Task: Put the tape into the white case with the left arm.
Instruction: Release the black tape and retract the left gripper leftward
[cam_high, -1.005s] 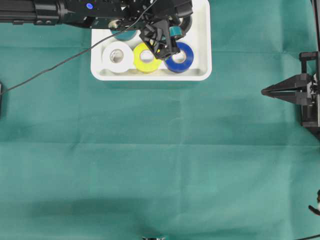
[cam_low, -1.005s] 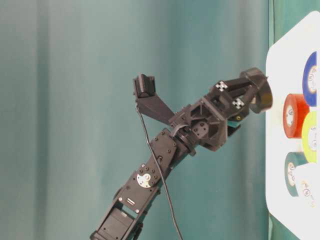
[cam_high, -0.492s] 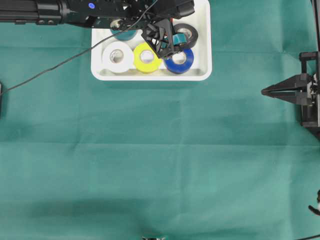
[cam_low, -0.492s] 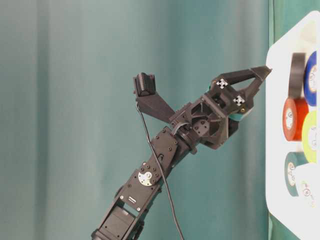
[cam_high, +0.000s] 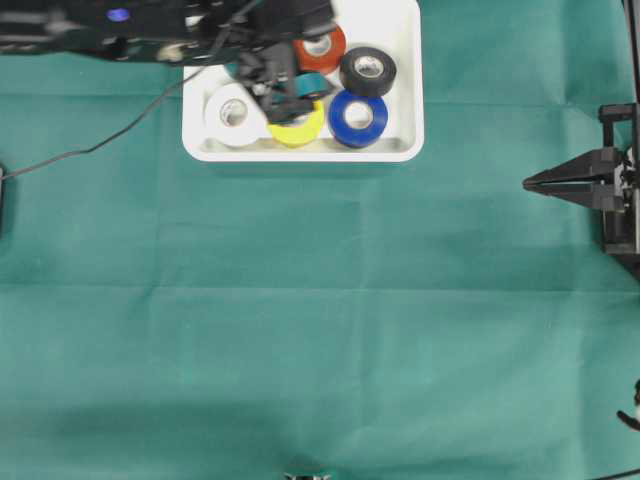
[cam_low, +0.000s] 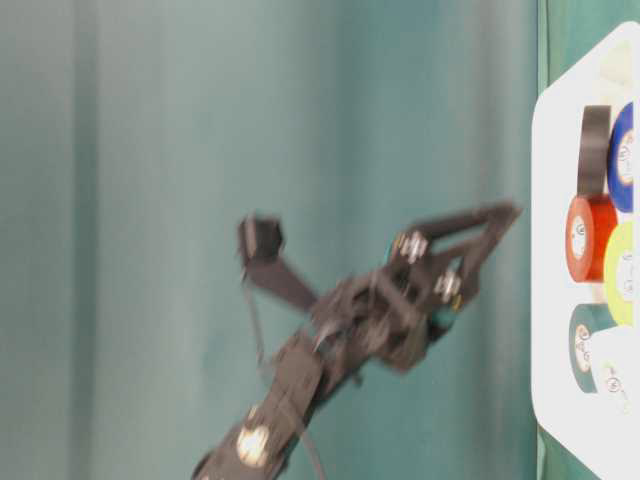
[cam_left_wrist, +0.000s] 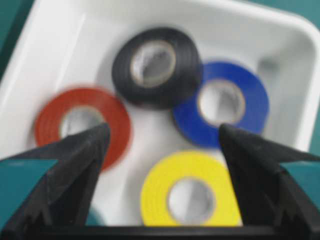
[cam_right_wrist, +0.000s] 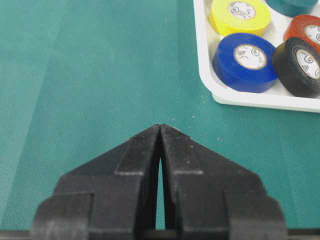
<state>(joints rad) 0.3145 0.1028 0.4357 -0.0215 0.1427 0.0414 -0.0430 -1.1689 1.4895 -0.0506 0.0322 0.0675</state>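
Note:
The black tape (cam_high: 368, 70) lies in the white case (cam_high: 300, 153) at its back right, resting partly on the blue roll (cam_high: 358, 117). In the left wrist view the black tape (cam_left_wrist: 156, 65) lies free, ahead of the fingers, in the white case (cam_left_wrist: 55, 50). My left gripper (cam_high: 281, 86), with teal bands, hovers open and empty over the yellow roll (cam_left_wrist: 190, 195); it is motion-blurred. The left gripper (cam_left_wrist: 162, 129) holds nothing between its spread jaws. My right gripper (cam_high: 527, 183) rests shut at the right edge, far from the case.
Red (cam_high: 320, 50), white (cam_high: 232, 112) and partly hidden teal (cam_high: 240, 68) rolls also lie in the case. A black cable (cam_high: 100, 148) trails left from the arm over the green cloth (cam_high: 320, 320). In the right wrist view the case rim (cam_right_wrist: 250, 97) is ahead to the right.
The left gripper opened and let the black tape drop into the case. It has since drawn back to the left, away from the tape. The right arm has not moved.

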